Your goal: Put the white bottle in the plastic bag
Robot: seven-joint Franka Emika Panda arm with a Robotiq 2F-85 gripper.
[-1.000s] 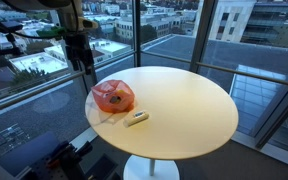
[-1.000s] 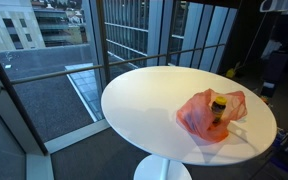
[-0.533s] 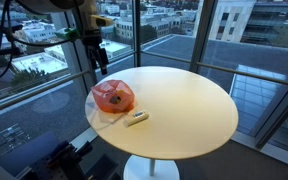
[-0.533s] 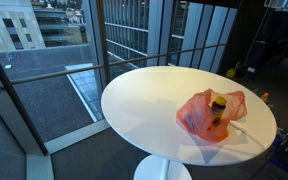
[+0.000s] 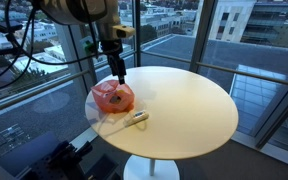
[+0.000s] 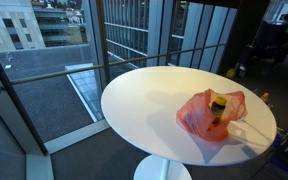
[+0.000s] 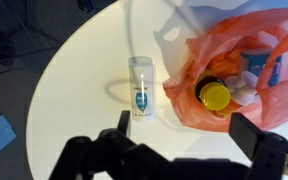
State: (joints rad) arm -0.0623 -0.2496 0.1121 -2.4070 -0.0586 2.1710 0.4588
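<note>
The white bottle (image 7: 141, 87) lies on its side on the round table, just beside the orange-red plastic bag (image 7: 246, 62). In an exterior view the bottle (image 5: 136, 118) lies in front of the bag (image 5: 113, 97). The bag holds a bottle with a yellow cap (image 7: 215, 95) and some white items. It also shows in an exterior view (image 6: 212, 114), where the white bottle is hidden. My gripper (image 7: 186, 128) hangs above the table over bottle and bag, jaws wide open and empty. In an exterior view it (image 5: 118, 71) hovers above the bag.
The cream round table (image 5: 184, 105) stands on a pedestal beside glass walls with railings. The bag sits near the table's edge (image 6: 259, 135). Dark equipment stands on the floor below the table (image 5: 69, 158).
The arm has swung in from beside the table to above the bag and has come lower. Bottle and bag have not moved.
</note>
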